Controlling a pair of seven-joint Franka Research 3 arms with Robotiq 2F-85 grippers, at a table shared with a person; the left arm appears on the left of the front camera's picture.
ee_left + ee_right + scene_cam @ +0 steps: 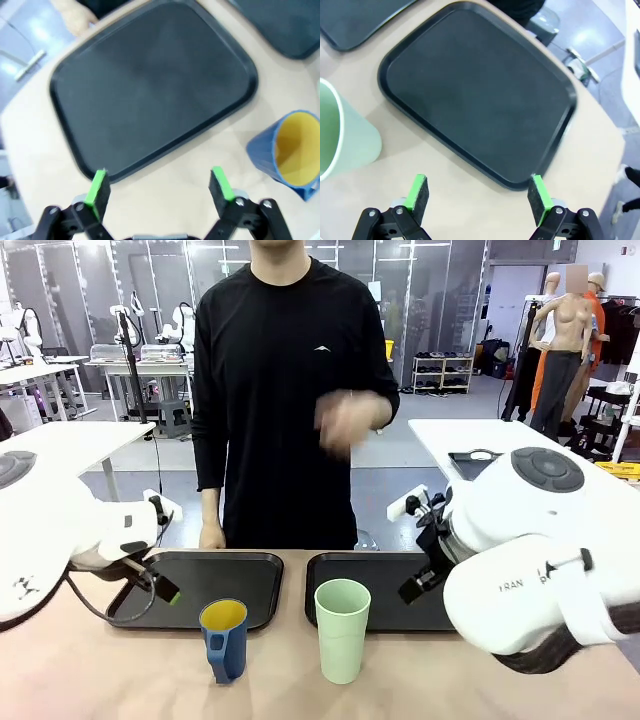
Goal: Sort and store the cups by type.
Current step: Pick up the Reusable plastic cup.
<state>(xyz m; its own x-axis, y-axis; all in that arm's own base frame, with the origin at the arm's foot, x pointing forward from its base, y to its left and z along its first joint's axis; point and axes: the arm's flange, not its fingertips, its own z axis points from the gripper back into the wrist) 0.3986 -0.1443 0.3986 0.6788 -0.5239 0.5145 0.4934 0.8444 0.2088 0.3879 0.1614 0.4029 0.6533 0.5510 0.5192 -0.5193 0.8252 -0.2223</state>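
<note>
A dark blue mug with a yellow inside stands on the tan table, in front of the left black tray. To its right stands a tall mint-green tumbler, in front of the right black tray. My left gripper hangs open over the near edge of its tray, with the mug off to its right and nothing between the fingers. Open too, my right gripper hovers over the near edge of its tray, the tumbler to its left.
A person in black stands at the far side, one hand resting at the table edge by the left tray, the other hand raised and blurred. Both trays hold nothing. My bulky right arm covers the table's right side.
</note>
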